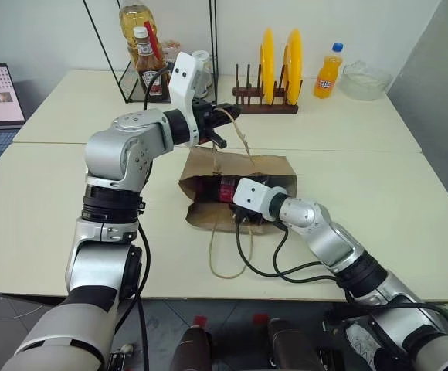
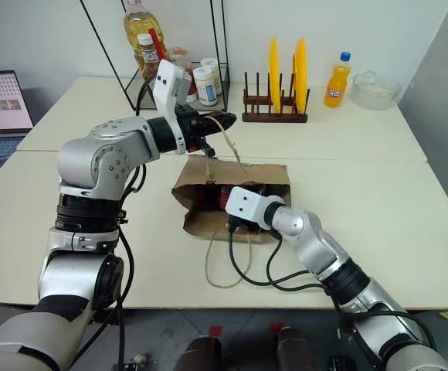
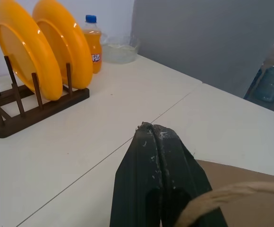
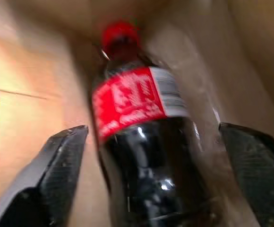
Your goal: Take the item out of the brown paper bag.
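Here our left gripper pinches the bag's handle, lifting the paper bag open, so our right gripper's spread jaws straddle the cola bottle inside.

Your left arm is raised and reaches toward the centre, its left gripper pointing right with fingers pressed together. Your right arm extends low toward the centre, its right gripper spread wide.
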Available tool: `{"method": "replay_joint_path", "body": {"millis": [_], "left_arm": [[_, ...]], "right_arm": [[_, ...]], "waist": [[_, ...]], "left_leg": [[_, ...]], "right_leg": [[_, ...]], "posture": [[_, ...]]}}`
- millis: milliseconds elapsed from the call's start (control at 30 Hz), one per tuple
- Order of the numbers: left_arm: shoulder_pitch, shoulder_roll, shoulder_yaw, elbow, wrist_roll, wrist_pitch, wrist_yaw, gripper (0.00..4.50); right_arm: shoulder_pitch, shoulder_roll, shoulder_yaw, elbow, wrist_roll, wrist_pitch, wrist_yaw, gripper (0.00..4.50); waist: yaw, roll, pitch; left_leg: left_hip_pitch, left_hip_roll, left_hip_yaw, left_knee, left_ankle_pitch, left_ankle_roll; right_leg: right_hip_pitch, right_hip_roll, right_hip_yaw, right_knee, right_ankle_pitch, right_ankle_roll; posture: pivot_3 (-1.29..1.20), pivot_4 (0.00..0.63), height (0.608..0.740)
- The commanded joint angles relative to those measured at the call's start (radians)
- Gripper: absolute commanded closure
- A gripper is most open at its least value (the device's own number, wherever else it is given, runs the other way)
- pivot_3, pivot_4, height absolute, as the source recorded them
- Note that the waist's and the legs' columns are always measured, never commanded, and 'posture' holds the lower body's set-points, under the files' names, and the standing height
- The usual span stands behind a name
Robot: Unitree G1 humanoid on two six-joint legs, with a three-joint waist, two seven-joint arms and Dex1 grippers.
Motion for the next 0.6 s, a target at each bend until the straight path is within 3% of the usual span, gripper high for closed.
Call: {"method": "replay_joint_path", "body": {"millis": [33,333,500,600], "left_arm": [[-0.02,-0.002,0.014,-0.041,-0.002,-0.017,0.005,4.5],[-0.017,-0.001,0.021,-0.059,-0.005,-0.013,0.023,4.5],[-0.014,-0.002,0.025,-0.053,-0.003,-0.022,0.032,4.5],[-0.008,-0.001,0.025,-0.052,-0.001,-0.027,0.036,4.5]], "right_arm": [[-0.037,-0.005,0.001,0.048,-0.057,-0.008,0.025,0.02],[-0.114,-0.006,0.021,0.251,-0.139,-0.079,0.086,0.02],[-0.146,-0.008,-0.005,0.303,-0.147,-0.14,0.073,1.2],[-0.139,-0.011,-0.027,0.275,-0.141,-0.166,0.082,1.28]], "waist": [[0.0,0.0,0.0],[-0.001,0.0,0.0],[-0.001,0.0,0.0],[-0.001,0.0,0.0]], "left_leg": [[0.0,0.0,0.0,0.0,0.0,0.0],[0.001,0.0,0.0,0.001,0.0,0.0],[0.002,0.0,0.0,0.001,0.0,0.0],[0.002,0.0,0.0,0.001,0.0,0.0]], "right_leg": [[0.0,0.0,0.0,0.0,0.0,0.0],[0.001,0.0,0.0,0.0,0.0,0.0],[0.002,0.0,0.0,0.0,0.001,0.0],[0.002,-0.001,0.0,0.0,0.001,0.0]], "posture": [[0.0,0.15,0.74],[0.0,0.15,0.74],[0.0,0.15,0.74],[0.0,0.15,0.74]]}}
